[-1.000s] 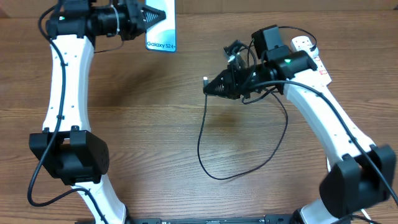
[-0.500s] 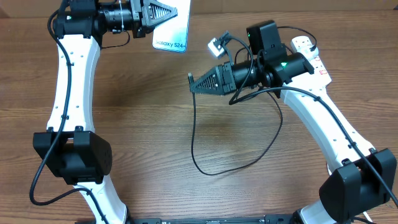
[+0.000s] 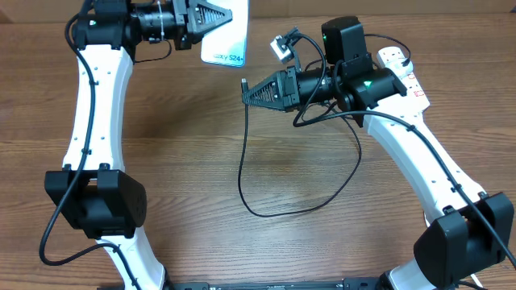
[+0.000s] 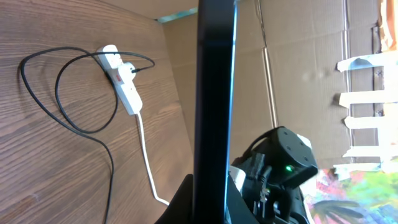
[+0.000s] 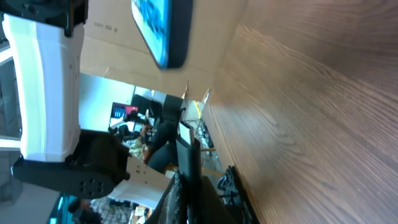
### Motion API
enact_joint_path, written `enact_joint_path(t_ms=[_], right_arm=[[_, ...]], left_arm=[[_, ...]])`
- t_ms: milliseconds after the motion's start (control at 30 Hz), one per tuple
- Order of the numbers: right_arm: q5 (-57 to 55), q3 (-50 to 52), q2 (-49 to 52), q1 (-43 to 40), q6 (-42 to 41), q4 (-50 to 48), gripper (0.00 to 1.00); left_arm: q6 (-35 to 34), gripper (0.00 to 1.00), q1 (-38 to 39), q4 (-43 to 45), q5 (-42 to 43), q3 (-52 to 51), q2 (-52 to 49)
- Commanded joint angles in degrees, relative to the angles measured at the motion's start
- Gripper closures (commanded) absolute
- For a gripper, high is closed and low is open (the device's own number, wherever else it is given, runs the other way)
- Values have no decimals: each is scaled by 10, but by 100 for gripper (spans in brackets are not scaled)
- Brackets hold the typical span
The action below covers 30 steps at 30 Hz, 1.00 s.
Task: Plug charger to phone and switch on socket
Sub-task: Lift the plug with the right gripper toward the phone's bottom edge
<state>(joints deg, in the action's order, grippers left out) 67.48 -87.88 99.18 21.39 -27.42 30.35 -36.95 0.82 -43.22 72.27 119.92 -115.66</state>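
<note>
The left hand [image 3: 219, 14] is clenched on the phone [image 3: 230, 40] and holds it off the table [image 3: 185, 161] at the far edge, with the end bearing the "Galaxy S24+" text turned toward the other arm. In the left wrist view the phone [image 4: 214, 106] shows edge-on as a dark, slim bar running up the middle of the picture.

The right hand [image 3: 246, 91] is closed on the charger [image 3: 239, 173] close to its connector tip, which points at the phone's lower end. The tip is near the phone but apart from it. In the right wrist view the phone [image 5: 161, 31] hangs above the fingers [image 5: 186, 186], its blue screen partly visible.

From the right hand the black cable drops to the table, sweeps round in a wide loop and climbs back toward the socket [image 3: 401, 63], which lies at the far right, partly hidden by the right arm. In the left wrist view the socket [image 4: 126, 90] lies flat with its white lead trailing away. A white plug seems to sit in one outlet, though it is too small to be sure.
</note>
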Motion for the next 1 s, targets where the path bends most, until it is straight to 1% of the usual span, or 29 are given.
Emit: enact_joint_path(t_ms=[0, 167, 333, 467, 967], right_arm=[[-11, -11, -5, 18, -29, -16, 96], [-53, -11, -5, 27, -43, -21, 96], [-54, -11, -5, 27, -45, -38, 96], [-54, -11, -5, 27, -63, -54, 96], [-54, -11, -5, 25, -78, -71, 96]], left_arm=[[-10, 96, 11, 4, -12, 2, -3], [-12, 96, 21, 4, -23, 2, -3], [-12, 96, 23, 4, -24, 2, -3], [-12, 96, 23, 4, -24, 2, -3], [-12, 96, 23, 4, -22, 2, -3]])
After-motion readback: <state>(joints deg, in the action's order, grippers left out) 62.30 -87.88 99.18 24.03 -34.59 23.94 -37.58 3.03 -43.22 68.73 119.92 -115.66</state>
